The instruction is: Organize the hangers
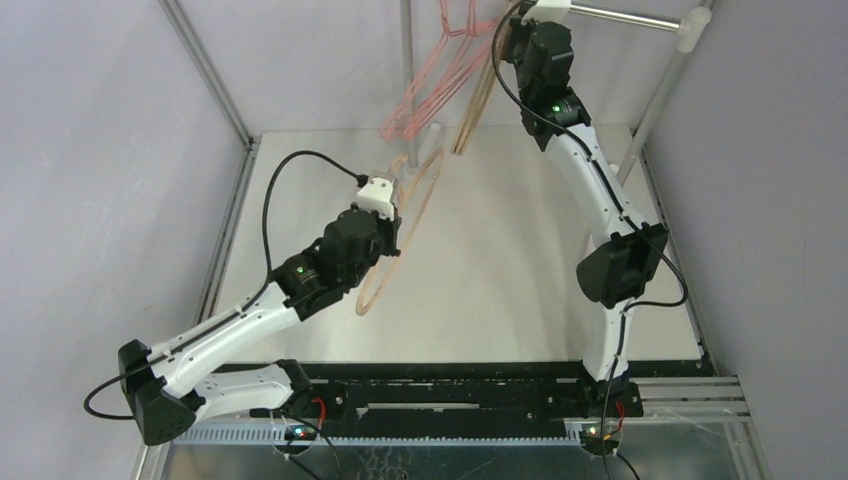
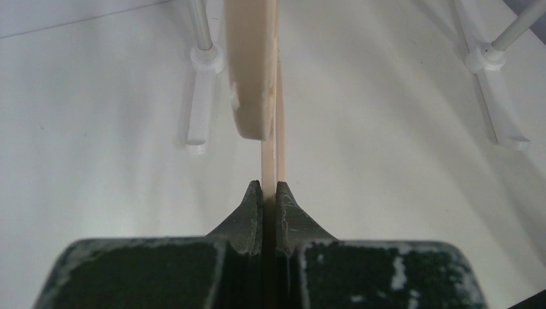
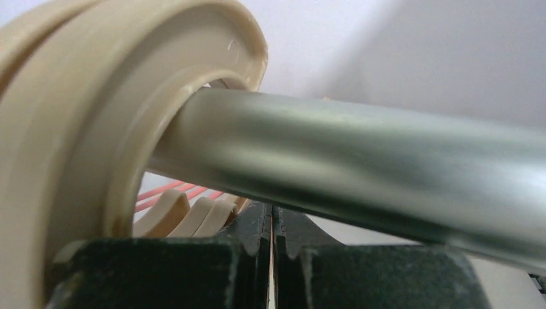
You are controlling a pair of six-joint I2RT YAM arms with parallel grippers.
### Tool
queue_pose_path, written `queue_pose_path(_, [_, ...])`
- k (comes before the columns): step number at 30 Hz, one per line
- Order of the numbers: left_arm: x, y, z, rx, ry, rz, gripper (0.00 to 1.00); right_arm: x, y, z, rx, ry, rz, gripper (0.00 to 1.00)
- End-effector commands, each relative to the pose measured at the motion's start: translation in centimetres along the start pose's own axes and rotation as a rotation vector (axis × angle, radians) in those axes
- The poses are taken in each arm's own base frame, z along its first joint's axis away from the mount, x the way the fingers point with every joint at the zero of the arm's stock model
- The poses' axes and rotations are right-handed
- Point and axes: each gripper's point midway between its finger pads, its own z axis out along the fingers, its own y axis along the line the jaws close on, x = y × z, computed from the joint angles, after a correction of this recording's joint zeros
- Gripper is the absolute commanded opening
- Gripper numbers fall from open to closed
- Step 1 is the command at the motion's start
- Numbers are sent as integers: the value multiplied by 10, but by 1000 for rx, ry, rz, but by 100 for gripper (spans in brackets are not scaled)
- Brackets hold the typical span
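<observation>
My left gripper (image 2: 270, 188) is shut on the thin bar of a beige hanger (image 2: 269, 164), and the hanger's thick curved part (image 2: 251, 64) rises just ahead of the jaws. From above, this beige hanger (image 1: 405, 235) hangs tilted over the table in the left gripper (image 1: 392, 212). My right gripper (image 1: 522, 18) is up at the rack pole (image 1: 620, 15). In the right wrist view the right gripper (image 3: 271, 215) is shut just under the pole (image 3: 360, 161), beside a beige hanger hook (image 3: 77, 129) looped over it. More beige hangers (image 1: 478, 100) and pink hangers (image 1: 430, 90) hang from the pole.
The rack's upright poles (image 1: 405, 60) and white feet (image 2: 205, 61) stand at the back of the white table (image 1: 500, 250). A second foot (image 2: 492, 61) is on the right. Grey walls and a metal frame (image 1: 215, 75) close in both sides.
</observation>
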Motion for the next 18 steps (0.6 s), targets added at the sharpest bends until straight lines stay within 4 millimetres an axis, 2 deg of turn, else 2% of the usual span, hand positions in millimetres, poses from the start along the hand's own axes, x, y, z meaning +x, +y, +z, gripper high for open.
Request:
queue_pose_path(1, [-21,0,-5,13,-73,-45,0,-10,4,-14,11,-2,-13,0])
queue_pose_path(5, [-21,-1,-5,22,-71,-50,0,-9,-11,-34,53,-22,9,1])
queue_pose_path(8, [-20,-4,-4,32,-64,-49,0,-18,-26,-53,88,-35,25,7])
queue_pose_path(11, [-19,-13,-5,86,-57,-45,0,-21,-38,-68,122,-41,29,18])
queue_pose_path(14, [-16,-25,-7,153,-51,-52,0,-25,-50,-83,157,-39,31,34])
queue_pose_path(18, [-12,-35,-12,215,-49,-54,0,-30,-67,-103,192,-44,40,44])
